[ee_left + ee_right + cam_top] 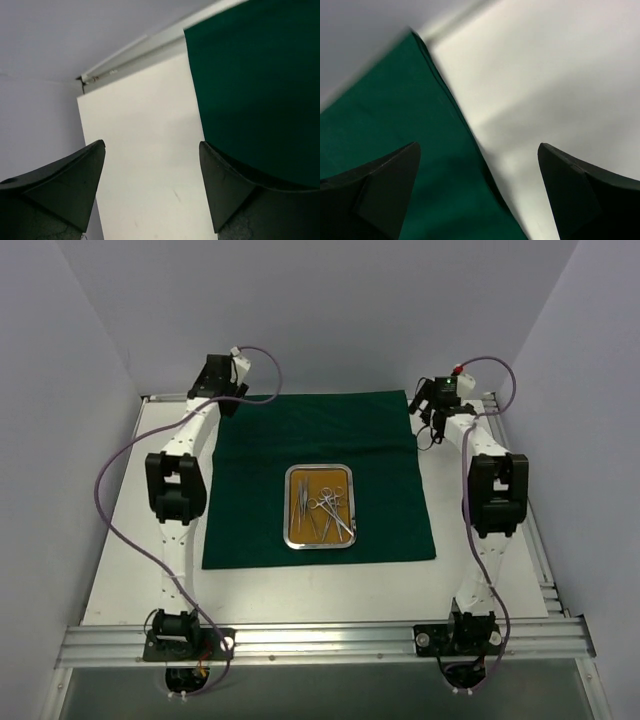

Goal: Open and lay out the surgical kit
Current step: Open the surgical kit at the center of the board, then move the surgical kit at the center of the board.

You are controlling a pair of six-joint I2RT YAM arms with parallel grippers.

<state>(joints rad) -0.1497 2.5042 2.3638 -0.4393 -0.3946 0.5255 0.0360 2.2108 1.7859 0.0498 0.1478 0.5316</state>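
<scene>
The surgical kit lies unwrapped. Its dark green cloth (320, 440) is spread flat, and the steel tray (291, 508) sits on the near half with ring-handled clamps (333, 510) and thin tweezers (304, 498) inside. My left gripper (228, 403) hangs at the cloth's far left corner. In the left wrist view this gripper (152, 145) is open over bare white table, with the cloth (255, 85) to its right. My right gripper (426, 425) hangs at the far right corner. Seen from the right wrist, it (479, 146) is open astride the cloth's edge (395, 120), holding nothing.
The white table (130, 540) is boxed in by pale walls on three sides. A metal rail (130, 55) runs along its far edge and an aluminium bar (320, 640) carries both arm bases at the near edge. Purple cables loop beside each arm.
</scene>
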